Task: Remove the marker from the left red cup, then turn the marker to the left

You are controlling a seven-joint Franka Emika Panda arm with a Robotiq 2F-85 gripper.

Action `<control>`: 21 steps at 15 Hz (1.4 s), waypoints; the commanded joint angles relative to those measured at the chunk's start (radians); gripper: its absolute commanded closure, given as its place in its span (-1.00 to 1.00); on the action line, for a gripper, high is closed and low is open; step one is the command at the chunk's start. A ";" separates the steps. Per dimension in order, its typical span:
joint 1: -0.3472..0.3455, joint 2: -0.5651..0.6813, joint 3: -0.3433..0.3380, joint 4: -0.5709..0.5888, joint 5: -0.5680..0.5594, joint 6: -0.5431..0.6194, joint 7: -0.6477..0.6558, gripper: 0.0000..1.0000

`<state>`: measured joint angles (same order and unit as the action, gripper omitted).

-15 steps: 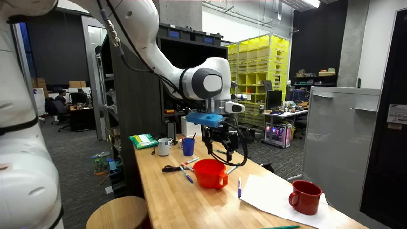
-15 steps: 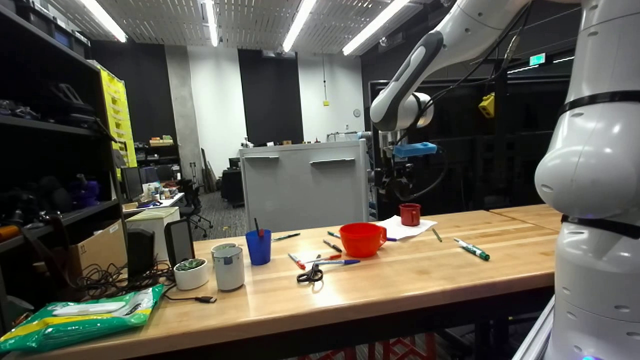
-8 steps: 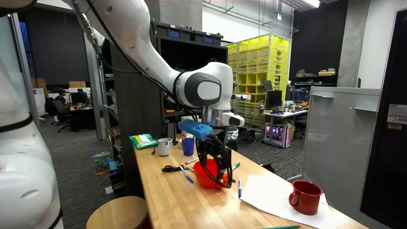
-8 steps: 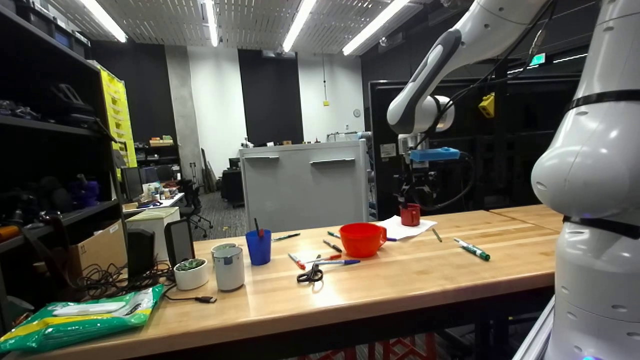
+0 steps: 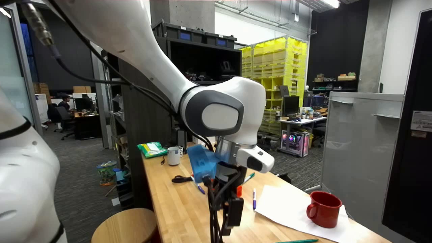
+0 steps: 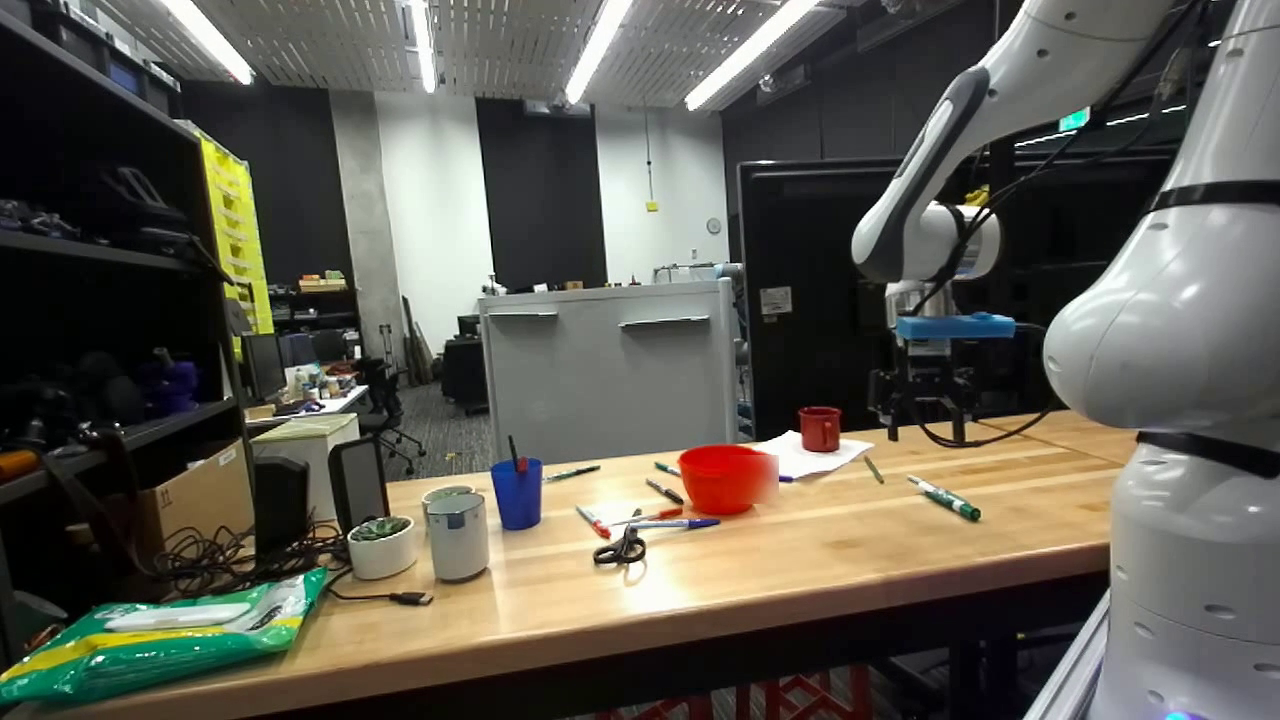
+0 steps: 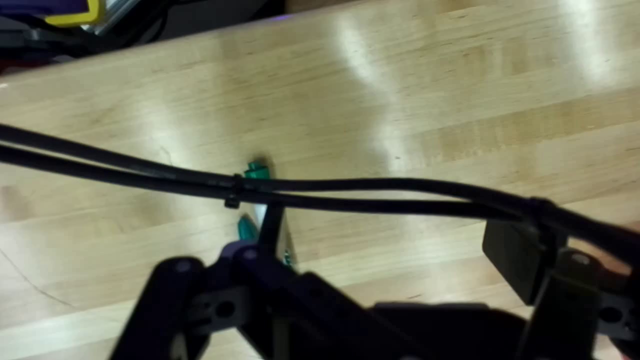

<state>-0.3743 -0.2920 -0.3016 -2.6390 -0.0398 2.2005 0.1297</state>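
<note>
The squat bright red cup [image 6: 722,482] stands upright on the table; in an exterior view it is mostly hidden behind my gripper, with only an orange-red bit [image 5: 239,191] showing. No marker shows above its rim; its inside is not visible. A green-and-white marker [image 6: 944,498] lies on the table to the cup's right. In the wrist view a green-ended marker [image 7: 257,172] lies by the left finger, partly hidden by cables. My gripper [image 6: 925,436] is open and empty above the table, apart from the cup; its fingers stand wide apart in the wrist view [image 7: 400,250].
A darker red mug [image 5: 324,209] stands on white paper [image 5: 283,211]. Several pens and scissors [image 6: 622,548] lie near the cup. A blue cup [image 6: 517,497] and a grey mug [image 6: 458,540] stand further left. Black cables cross the wrist view.
The arm has swung away from the squat red cup, to the right and lower in an exterior view. My gripper now hangs over the table near the green marker. The cup stays in place.
</note>
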 commanded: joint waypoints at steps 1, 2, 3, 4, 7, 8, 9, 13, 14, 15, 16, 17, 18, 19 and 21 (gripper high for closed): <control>-0.015 0.000 -0.013 -0.008 0.000 0.008 -0.002 -1.00; -0.023 0.000 -0.021 -0.012 0.000 0.013 -0.003 -1.00; -0.026 0.000 -0.025 -0.014 0.000 0.014 -0.003 -1.00; -0.026 0.000 -0.025 -0.014 0.000 0.015 -0.003 -1.00; -0.016 0.016 -0.016 -0.006 0.008 0.019 0.003 -1.00; -0.013 0.033 -0.014 0.000 0.012 0.023 0.012 -1.00; -0.012 0.043 -0.011 0.002 0.008 0.030 0.021 -1.00; -0.013 0.075 -0.016 0.010 0.003 0.029 0.021 -0.48; -0.012 0.081 -0.018 0.012 0.005 0.029 0.016 -0.36; -0.010 0.091 -0.021 0.014 0.011 0.027 0.007 -0.22; -0.008 0.103 -0.023 0.016 0.015 0.032 -0.002 -0.07; -0.006 0.114 -0.023 0.017 0.017 0.035 -0.005 0.13; -0.005 0.121 -0.024 0.018 0.020 0.034 -0.006 0.28; -0.005 0.132 -0.025 0.020 0.023 0.037 -0.010 0.41; -0.003 0.152 -0.026 0.023 0.024 0.049 -0.013 0.71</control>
<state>-0.3893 -0.1751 -0.3217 -2.6275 -0.0384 2.2242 0.1231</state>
